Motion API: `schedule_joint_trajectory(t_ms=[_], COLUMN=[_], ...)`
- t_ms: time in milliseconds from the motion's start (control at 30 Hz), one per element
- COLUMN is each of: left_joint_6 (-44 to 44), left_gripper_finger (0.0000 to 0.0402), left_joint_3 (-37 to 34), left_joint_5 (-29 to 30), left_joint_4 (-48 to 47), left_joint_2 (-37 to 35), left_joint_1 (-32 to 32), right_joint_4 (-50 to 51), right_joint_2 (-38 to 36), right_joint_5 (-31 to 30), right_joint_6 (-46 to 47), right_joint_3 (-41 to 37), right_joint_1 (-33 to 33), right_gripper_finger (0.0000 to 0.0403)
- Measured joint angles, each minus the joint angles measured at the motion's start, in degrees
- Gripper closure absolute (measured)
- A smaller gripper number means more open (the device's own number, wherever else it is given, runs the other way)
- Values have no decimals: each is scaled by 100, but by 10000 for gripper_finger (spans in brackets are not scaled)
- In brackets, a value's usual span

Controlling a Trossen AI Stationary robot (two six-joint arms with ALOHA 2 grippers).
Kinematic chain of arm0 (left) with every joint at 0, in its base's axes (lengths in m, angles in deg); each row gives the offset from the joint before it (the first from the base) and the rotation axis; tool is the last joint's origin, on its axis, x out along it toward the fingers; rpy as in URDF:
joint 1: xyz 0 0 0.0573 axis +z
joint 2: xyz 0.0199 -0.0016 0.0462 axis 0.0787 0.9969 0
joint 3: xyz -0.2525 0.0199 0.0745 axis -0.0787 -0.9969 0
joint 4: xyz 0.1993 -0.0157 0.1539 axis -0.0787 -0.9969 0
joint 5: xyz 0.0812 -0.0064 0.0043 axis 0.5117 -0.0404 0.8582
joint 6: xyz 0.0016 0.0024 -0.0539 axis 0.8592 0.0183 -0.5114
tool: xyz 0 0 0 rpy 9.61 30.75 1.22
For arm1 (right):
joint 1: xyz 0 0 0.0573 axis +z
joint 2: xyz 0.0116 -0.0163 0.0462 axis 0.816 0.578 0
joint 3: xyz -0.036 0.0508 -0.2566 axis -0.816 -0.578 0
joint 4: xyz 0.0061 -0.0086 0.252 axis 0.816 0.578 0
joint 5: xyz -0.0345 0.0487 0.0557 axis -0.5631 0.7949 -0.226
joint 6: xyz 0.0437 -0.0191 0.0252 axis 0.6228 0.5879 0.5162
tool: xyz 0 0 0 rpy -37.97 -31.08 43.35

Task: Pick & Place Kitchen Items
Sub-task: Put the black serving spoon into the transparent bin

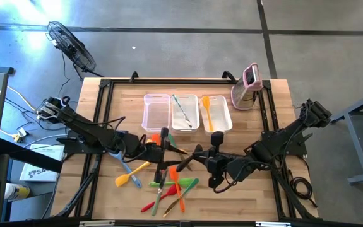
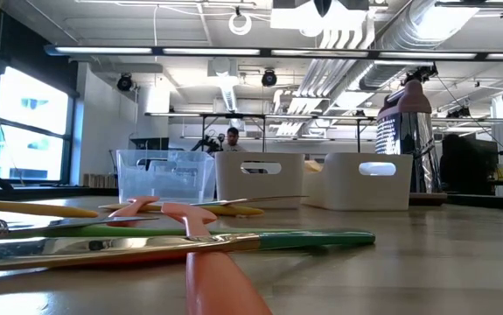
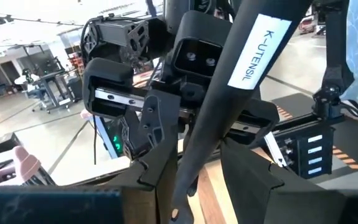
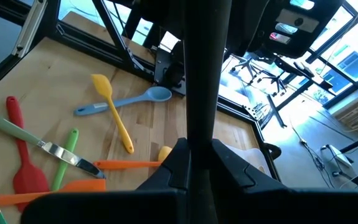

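- The left wrist view alone shows a white "K-UTENSIL" label on a black utensil [image 3: 228, 93]; the left gripper [image 3: 191, 180] is partly closed around its handle, which runs up between the fingers.
- The right wrist view shows the same black handle [image 4: 202, 74] clamped between the nearly shut fingers of the right gripper [image 4: 198, 163].
- From above, both grippers meet just in front of the middle tub [image 1: 184, 112], over the scattered utensils [image 1: 168, 183].
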Motion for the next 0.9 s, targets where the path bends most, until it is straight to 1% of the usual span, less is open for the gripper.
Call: schedule_joint_trajectory(t_ms=[267,467,600,900], left_joint_6=[167,148,98,110], left_gripper_finger=[281,281,281,281], left_joint_3=[7,61,59,59], left_joint_5=[-426,-497,-715,-752], left_joint_4=[163,247,276,390], left_joint_2=[139,258,262,262], left_joint_1=[1,184,237,297], right_joint_4=[14,87,87,170], right_joint_2=[0,7,7,7], right_joint_5=[27,63,149,170], right_joint_6=[1,97,138,177], right_joint_3=[0,-2,-2,-2], right_joint_1=[-23,-72,-111,-139], right_gripper_finger=[383,383,383,383])
